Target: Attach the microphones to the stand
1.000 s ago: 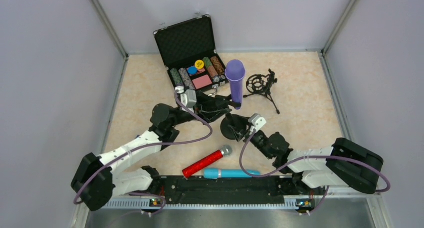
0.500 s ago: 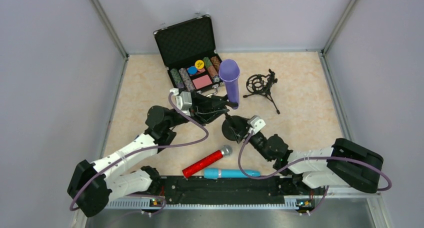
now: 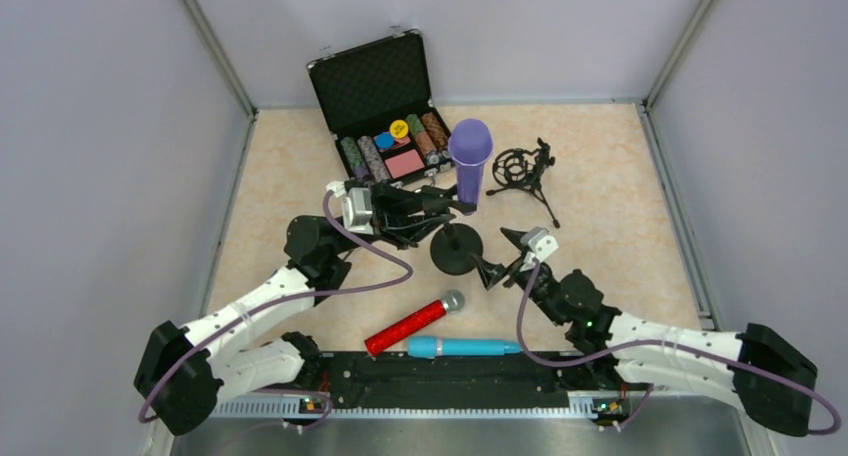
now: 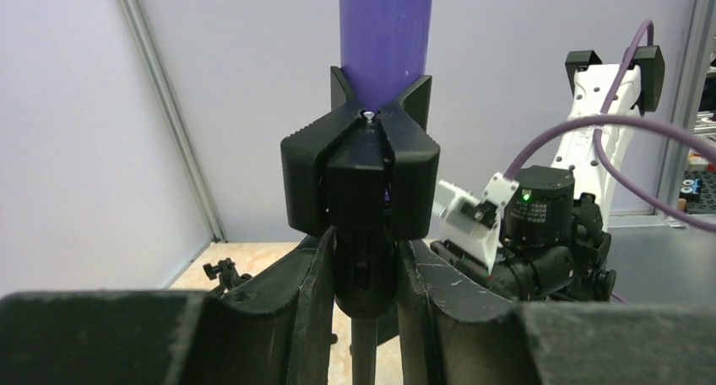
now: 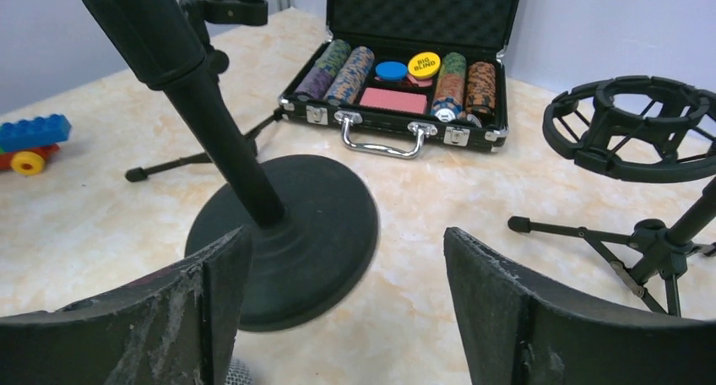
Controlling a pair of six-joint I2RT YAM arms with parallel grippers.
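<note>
The purple microphone stands upright, its lower body seated in the clip of the round-based stand, near the middle of the table. The red microphone and the light blue microphone lie flat on the table near the arm bases, close together and not yet mounted. In my judgement all three are rigid, light plastic sticks with smooth, somewhat slippery barrels. They are best taken across the middle of the barrel, clear of the head. The red one's mesh head looks the part most likely to dent. The stand appears bottom-heavy but could tip if pushed high up. The left gripper is clenched on the neck just below the clip, with a finger pressed against each side, and it does not touch the purple barrel. The right gripper is spread wide and holds nothing. It is well above the level of the stand's base, and I cannot tell whether either finger touches the base.
</note>
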